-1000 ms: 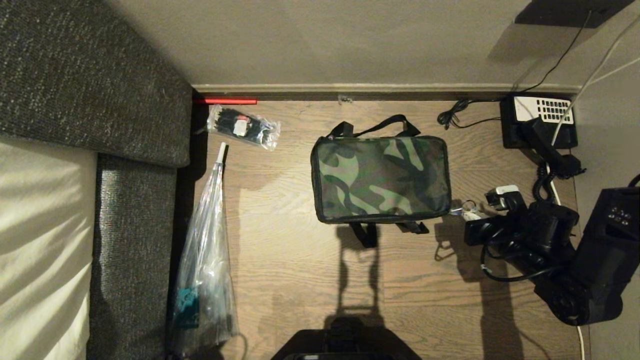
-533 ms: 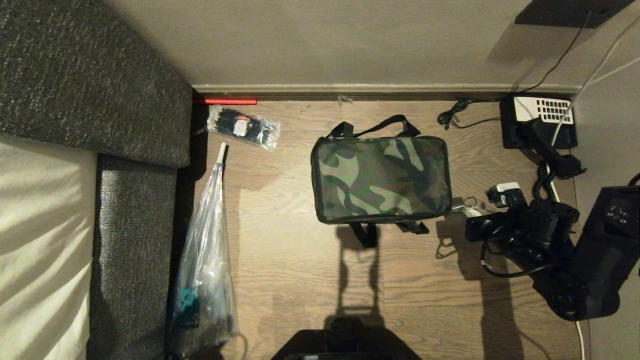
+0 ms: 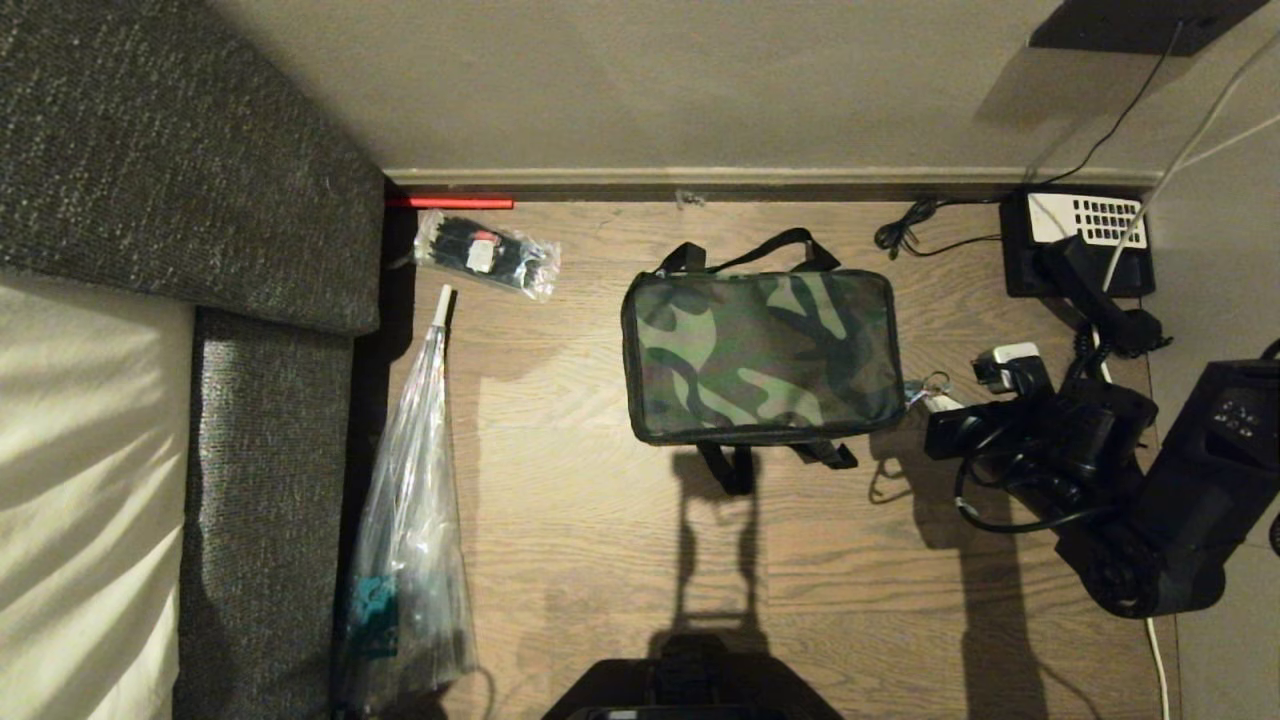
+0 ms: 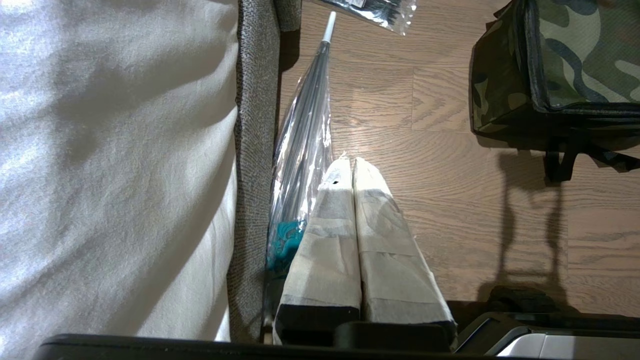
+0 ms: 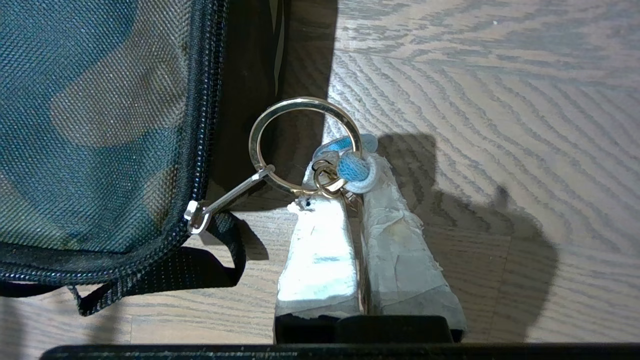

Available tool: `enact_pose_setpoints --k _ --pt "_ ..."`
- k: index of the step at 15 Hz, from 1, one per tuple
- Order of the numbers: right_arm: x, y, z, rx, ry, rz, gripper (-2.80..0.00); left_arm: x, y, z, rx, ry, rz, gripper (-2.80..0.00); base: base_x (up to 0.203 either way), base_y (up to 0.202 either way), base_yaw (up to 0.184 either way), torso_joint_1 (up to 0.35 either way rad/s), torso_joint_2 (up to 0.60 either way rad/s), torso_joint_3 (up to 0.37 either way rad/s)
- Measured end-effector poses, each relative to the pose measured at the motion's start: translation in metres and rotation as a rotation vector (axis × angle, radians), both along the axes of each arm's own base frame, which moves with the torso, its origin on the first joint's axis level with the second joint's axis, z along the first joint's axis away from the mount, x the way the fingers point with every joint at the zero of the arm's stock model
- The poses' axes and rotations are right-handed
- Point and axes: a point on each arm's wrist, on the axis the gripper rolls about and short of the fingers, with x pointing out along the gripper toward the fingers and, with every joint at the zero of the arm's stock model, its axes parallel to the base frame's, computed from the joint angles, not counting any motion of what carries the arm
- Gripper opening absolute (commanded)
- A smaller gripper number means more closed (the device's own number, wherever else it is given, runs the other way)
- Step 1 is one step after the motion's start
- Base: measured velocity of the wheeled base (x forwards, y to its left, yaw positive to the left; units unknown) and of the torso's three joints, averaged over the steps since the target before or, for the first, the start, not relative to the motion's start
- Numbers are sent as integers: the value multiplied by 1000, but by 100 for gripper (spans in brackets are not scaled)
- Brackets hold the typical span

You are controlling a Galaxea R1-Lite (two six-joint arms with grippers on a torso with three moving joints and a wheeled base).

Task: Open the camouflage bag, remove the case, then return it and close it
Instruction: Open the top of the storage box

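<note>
The wood-grain floor (image 3: 560,520) carries the closed camouflage bag (image 3: 762,355) at its middle. Along its left edge, beside the grey sofa, lie a long clear plastic umbrella (image 3: 410,530) and a small clear packet (image 3: 487,255). A black desk telephone (image 3: 1078,245) sits at the far right corner.

- The case is hidden; the camouflage bag (image 3: 760,355) lies zipped shut.
- In the right wrist view, the bag runs off the frame edge beside the fingers (image 5: 320,250).
- In the head view, the pull ring (image 3: 935,385) just beyond the right gripper (image 3: 940,405) is small but visible.
- The left gripper (image 4: 350,170) is outside the head view.
</note>
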Motion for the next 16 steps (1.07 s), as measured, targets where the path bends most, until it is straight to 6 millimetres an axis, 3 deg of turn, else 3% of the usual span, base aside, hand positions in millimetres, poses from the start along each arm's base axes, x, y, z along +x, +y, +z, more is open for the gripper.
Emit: enact_pose_setpoints --k 16 --pt "10 -9 4 8 -36 -24 -280 0 0 0 0 0 0 -280 0 0 0 0 0 0"
